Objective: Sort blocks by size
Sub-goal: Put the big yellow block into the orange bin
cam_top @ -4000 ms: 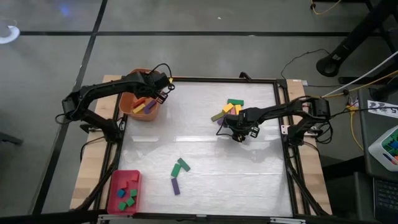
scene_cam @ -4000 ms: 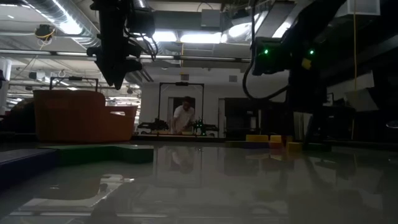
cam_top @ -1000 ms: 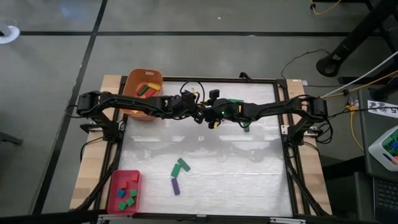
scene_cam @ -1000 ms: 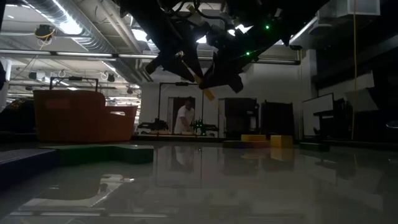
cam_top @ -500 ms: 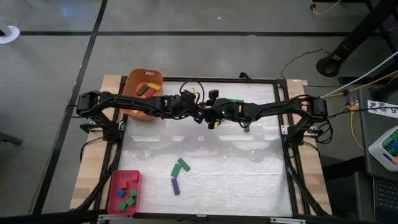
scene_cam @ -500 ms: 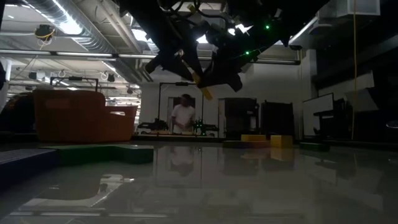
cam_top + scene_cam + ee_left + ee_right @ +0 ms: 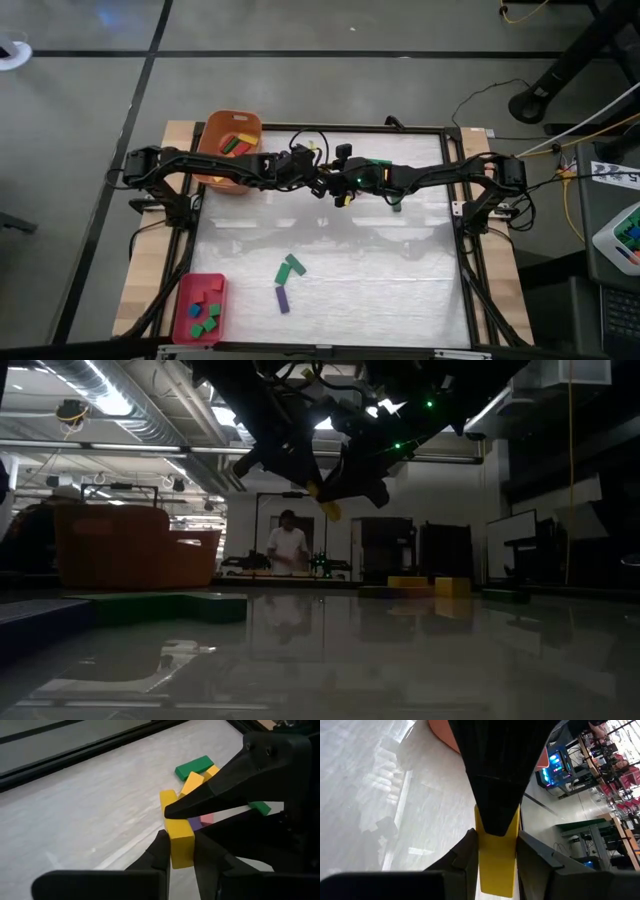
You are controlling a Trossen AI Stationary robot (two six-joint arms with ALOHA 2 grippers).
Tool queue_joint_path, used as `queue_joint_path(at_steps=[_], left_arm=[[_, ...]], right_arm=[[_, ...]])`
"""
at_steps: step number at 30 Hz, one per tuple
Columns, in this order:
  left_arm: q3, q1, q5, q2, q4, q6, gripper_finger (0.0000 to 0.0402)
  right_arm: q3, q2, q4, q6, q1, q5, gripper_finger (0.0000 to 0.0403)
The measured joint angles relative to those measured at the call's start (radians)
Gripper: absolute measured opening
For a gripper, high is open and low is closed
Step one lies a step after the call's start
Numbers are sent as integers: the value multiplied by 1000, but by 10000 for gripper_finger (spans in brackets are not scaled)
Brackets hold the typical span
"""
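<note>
The tub [image 7: 230, 150] sits at the table's [image 7: 400, 290] far left corner with bars inside; the tray [image 7: 199, 308] lies at the near left corner holding cubes. Three bars [image 7: 286, 282] lie toward the near edge, near its middle. More blocks [image 7: 197, 772] cluster near the far edge, right of centre.

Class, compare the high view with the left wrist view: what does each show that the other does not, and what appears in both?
Only the high view shows the orange tub, the red tray, and the green and purple blocks lying apart at mid-table. Only the left wrist view shows the left gripper shut on the yellow bar, with the right gripper clamping its other end. Both show the two grippers meeting over the table and the block pile beyond.
</note>
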Motion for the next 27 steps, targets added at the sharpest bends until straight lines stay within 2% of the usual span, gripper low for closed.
queue_joint_path(at_steps=[7, 15, 19, 22, 27], left_arm=[[0, 0, 6, 2, -2, 23, 39], [-1, 6, 8, -9, 3, 78, 38], [-2, 37, 2, -49, -19, 105, 38], [-2, 75, -7, -97, -90, 114, 38], [-2, 148, -20, -185, -315, 135, 38]], right_arm=[[0, 0, -13, 0, 0, -6, 123], [2, 0, -9, 1, 1, 41, 209], [7, -13, -33, 0, 2, 46, 231], [6, -30, -107, -5, 2, 46, 232], [6, -87, -302, -75, 2, 51, 223]])
